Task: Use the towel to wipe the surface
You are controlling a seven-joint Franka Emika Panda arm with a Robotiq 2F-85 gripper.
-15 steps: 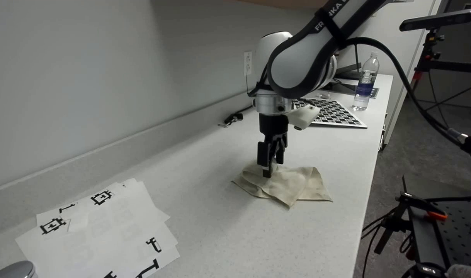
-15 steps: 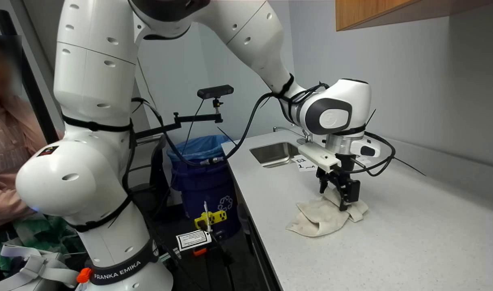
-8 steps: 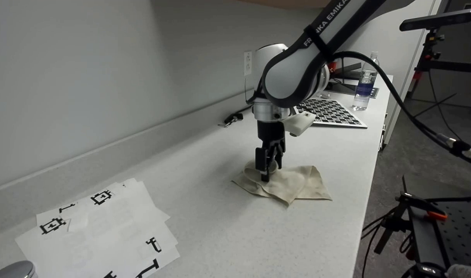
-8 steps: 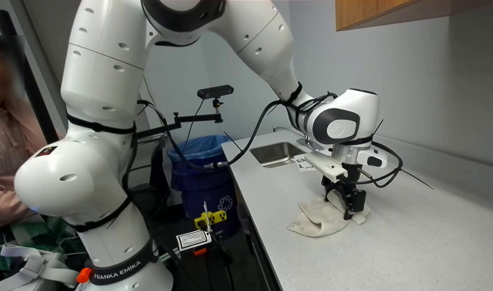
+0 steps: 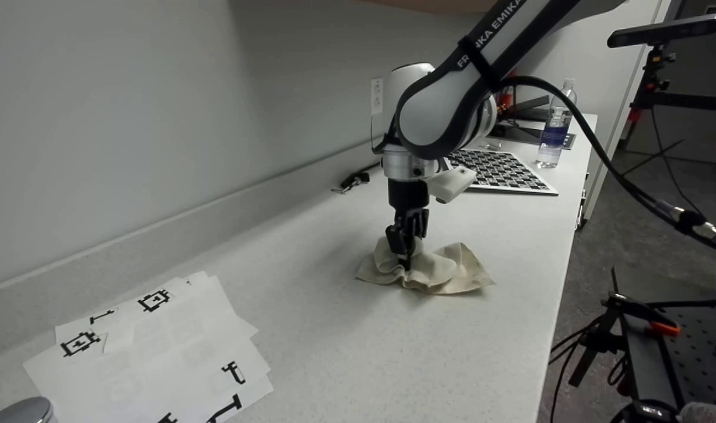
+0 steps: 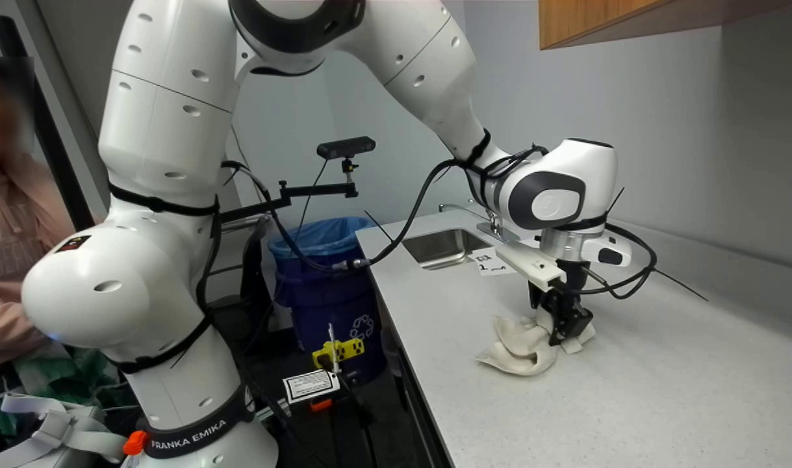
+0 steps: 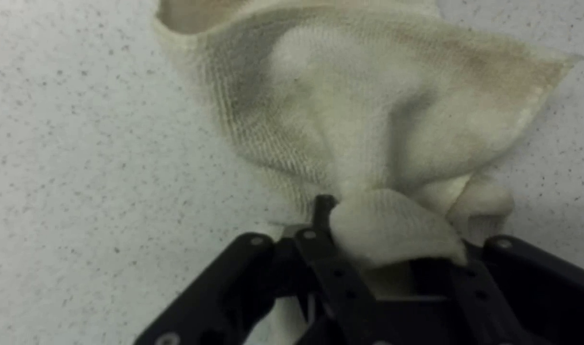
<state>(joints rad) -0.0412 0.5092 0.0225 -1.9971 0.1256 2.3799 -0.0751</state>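
The cream towel (image 5: 451, 273) lies rumpled on the white speckled surface (image 5: 334, 352) and is bunched up around my gripper (image 5: 409, 254). Both exterior views show the black fingers pointing down into its folds, close to the countertop. From the wrist, a thick fold of the towel (image 7: 359, 96) bulges up between the jaws, which are drawn in on it. One fingertip (image 7: 324, 208) shows beside that fold; the cloth hides the other. The towel (image 6: 516, 351) lies in raised folds on one side of the gripper, with a small corner on the other.
Printed paper sheets (image 5: 152, 346) lie on the counter near the wall. A checkered board (image 5: 504, 170) and a water bottle (image 5: 554, 132) stand behind the arm. A steel sink (image 6: 442, 248) is set into the counter. A person (image 6: 19, 227) sits beside the robot base.
My gripper came down into the towel, and its jaws have drawn together. The cloth has gathered into folds between the fingers, with its outer edges pulled inward.
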